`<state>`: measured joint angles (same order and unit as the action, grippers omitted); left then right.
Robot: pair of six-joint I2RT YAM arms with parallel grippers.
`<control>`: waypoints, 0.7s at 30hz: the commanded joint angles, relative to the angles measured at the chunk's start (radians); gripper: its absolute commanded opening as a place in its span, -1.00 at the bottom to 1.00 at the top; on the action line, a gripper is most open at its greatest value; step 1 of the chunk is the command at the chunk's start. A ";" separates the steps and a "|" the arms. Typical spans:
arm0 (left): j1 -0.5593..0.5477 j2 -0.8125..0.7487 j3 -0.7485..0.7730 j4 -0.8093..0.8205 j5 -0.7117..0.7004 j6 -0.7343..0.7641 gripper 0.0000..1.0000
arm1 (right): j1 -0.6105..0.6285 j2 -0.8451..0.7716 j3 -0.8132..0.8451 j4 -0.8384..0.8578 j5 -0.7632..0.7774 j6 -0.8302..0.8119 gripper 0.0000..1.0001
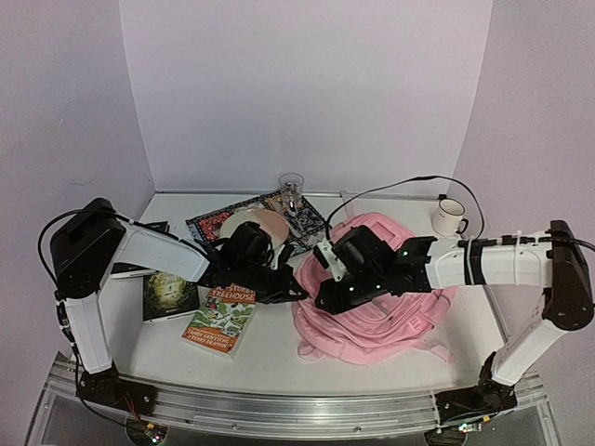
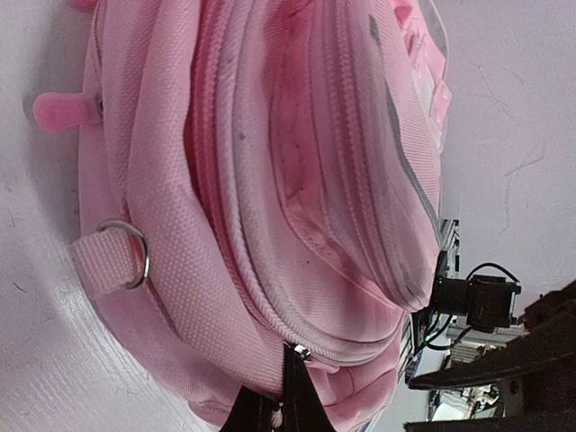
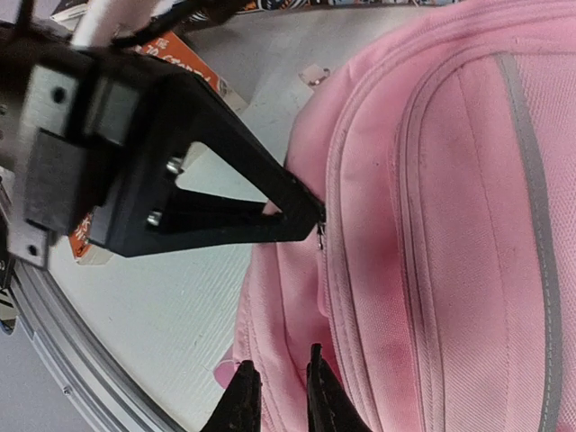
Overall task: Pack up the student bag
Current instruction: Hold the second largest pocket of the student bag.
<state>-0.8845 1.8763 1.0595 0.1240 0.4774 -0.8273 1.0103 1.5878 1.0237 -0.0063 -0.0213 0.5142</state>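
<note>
Student bag (image 1: 381,311) sits on the right half of the desk (image 1: 270,362), lying flat with its pink front up, and both arms are working at its left edge. It's a zip job by the look of it: the bag has to be opened before anything goes in.

The left tool (image 2: 290,382) is clenched tight, with its tips right on the zip pull (image 3: 321,236), and it seems to have it pinched. The play from here is to draw along the line of the teeth and follow the curve. Don't haul upward, or the soft bag simply lifts and slides.

The right tool (image 3: 281,396) is just beside it, low on the bag's side, with its jaws only slightly apart. I cannot tell whether it is nipping fabric or merely hovering over it. It wants a firm hold close to the track to brace against the pull and keep the cloth taut.

Now the count, left to right:
- One green book (image 1: 170,295).
- One Treehouse book (image 1: 220,318).
- One patterned flat cover (image 1: 209,223) behind them, which may be a third book.
- One pale round disc (image 1: 265,223) resting on that cover.
- One glass (image 1: 291,186).
- One bag.
- One white mug (image 1: 450,216).

Something dark under the left arm is too hidden to call.
</note>
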 commanded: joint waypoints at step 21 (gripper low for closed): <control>-0.030 -0.226 0.069 0.194 0.199 -0.047 -1.00 | 0.003 -0.033 -0.031 0.066 0.238 0.059 -0.52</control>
<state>-0.8783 1.7618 1.0595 0.1586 0.5335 -0.8696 1.0287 1.5698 0.9916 0.0564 0.0734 0.5690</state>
